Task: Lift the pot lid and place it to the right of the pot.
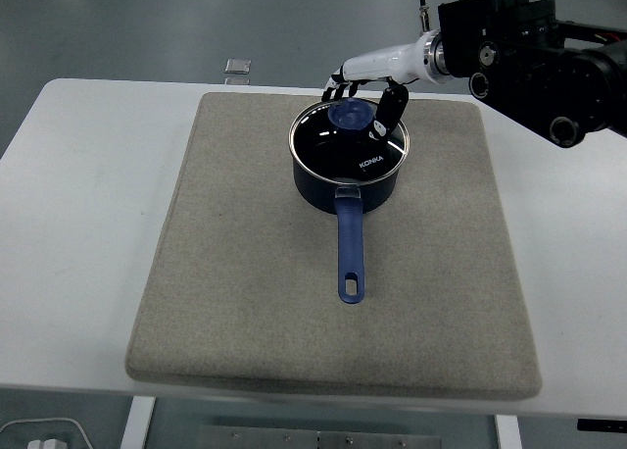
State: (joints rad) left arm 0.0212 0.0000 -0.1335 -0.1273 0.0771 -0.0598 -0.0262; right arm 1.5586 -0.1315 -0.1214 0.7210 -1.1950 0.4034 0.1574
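Blue knob [350, 115] sits between my right hand's [367, 88] spread fingers, nothing gripped yet. The lid [348, 138] is on the pot [346, 170], toward the mat's [245, 273] far edge. I should pinch the knob squarely and lift straight up, or the pot drags.

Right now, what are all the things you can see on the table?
table: one, white, fills the view.
mat: one, grey-beige, lies over the table's middle.
pot: one, dark blue, on the mat's far half, its long handle pointing to the near edge.
lid: one, glass with a blue knob, still on the pot.
small clear object: one, at the table's far edge; too small to tell what it is.
right hand: one, white with black fingers, spread around the lid's knob, not yet gripping it.
left hand: not in view.
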